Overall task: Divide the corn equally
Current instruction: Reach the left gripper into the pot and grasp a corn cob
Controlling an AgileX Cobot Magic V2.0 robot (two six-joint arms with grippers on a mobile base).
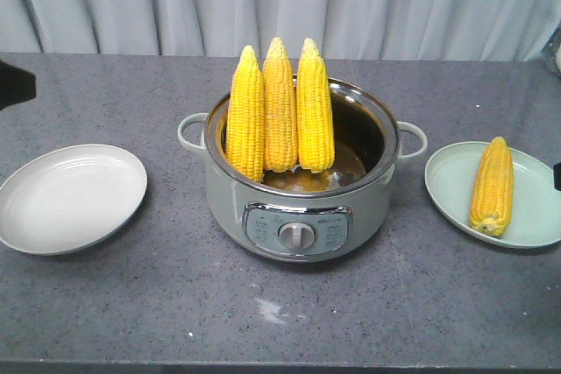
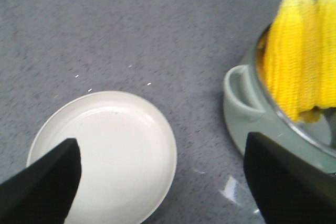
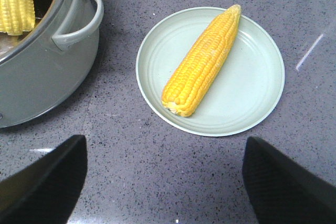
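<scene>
Left wrist-mounted view shows the left hand (image 2: 160, 140) released, its two dark fingers spread wide with nothing between them, hanging above the white plate (image 2: 105, 150), which is bare. Near that plate, to its right in this view, stands the grey cooker (image 2: 252, 108), one side handle turned towards the plate. The right hand (image 3: 164, 139) is likewise spread and empty, poised by the green plate (image 3: 252, 77), where a single cob (image 3: 202, 61) lies on its side across the middle, its narrow tip pointing away from the hand. In the front-facing view the three cobs (image 1: 280, 111) stand upright in the cooker's left part, tips up and touching one another. Standing so, their upper halves rise clear of the rim, easy for fingers to close on. The cooker sits mid worktop (image 1: 263, 321) between the plates, within reach of either arm. With four cobs in all, an even share would seem to be two per plate, so I judge the white plate is owed the next one
</scene>
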